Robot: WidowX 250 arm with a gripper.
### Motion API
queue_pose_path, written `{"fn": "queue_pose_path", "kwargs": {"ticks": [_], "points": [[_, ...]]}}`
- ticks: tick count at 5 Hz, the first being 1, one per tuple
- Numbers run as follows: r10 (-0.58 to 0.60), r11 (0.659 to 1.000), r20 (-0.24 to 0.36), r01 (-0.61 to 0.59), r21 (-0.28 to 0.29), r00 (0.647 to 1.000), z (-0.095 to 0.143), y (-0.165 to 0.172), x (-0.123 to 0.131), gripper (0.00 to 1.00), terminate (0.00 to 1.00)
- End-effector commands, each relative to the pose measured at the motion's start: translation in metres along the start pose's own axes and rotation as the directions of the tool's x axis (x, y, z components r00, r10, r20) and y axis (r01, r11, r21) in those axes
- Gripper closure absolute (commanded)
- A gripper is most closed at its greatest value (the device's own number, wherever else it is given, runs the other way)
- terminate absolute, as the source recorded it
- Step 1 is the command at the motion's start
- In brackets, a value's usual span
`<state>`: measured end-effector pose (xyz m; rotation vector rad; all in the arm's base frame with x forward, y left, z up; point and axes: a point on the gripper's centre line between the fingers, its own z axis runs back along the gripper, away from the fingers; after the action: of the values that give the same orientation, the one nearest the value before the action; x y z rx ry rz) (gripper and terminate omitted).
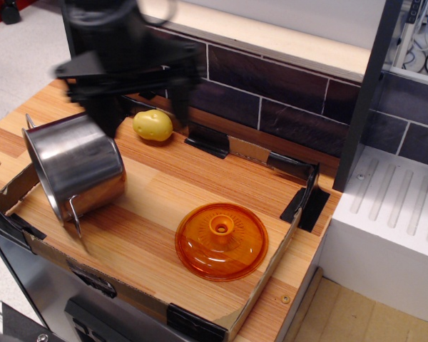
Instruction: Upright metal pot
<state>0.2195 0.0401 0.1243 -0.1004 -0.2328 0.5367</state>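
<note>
The metal pot (77, 165) is shiny steel and lies tipped on its side at the left of the wooden board, its base toward the middle and its mouth toward the left edge. A thin wire handle (74, 214) sticks out at its lower front. My gripper (143, 117) is blurred by motion. It hangs open and empty above the board, just behind and to the right of the pot. One finger (107, 117) is over the pot's upper rim, the other finger (180, 110) is near the potato.
A yellow potato (153, 125) lies at the back of the board. A translucent orange domed lid (221, 240) with a knob lies flat at the front right. A low cardboard rim (271, 260) edges the board. A dark tiled wall (285, 85) stands behind. A white rack (392, 214) is at the right.
</note>
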Motion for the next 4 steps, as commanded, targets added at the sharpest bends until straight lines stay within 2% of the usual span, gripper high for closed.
{"fn": "queue_pose_path", "kwargs": {"ticks": [1,2,3,4], "points": [[-0.079,0.989,0.067,0.070,0.129,0.995,0.020,0.040,-0.006,0.00,0.00],[-0.109,0.978,0.079,0.093,0.188,0.991,0.016,0.053,-0.007,0.00,0.00],[-0.205,0.950,0.036,0.190,0.247,0.978,0.010,0.065,-0.002,0.00,0.00],[-0.321,0.924,0.009,0.312,0.220,0.947,0.002,0.073,0.000,0.00,0.00]]}}
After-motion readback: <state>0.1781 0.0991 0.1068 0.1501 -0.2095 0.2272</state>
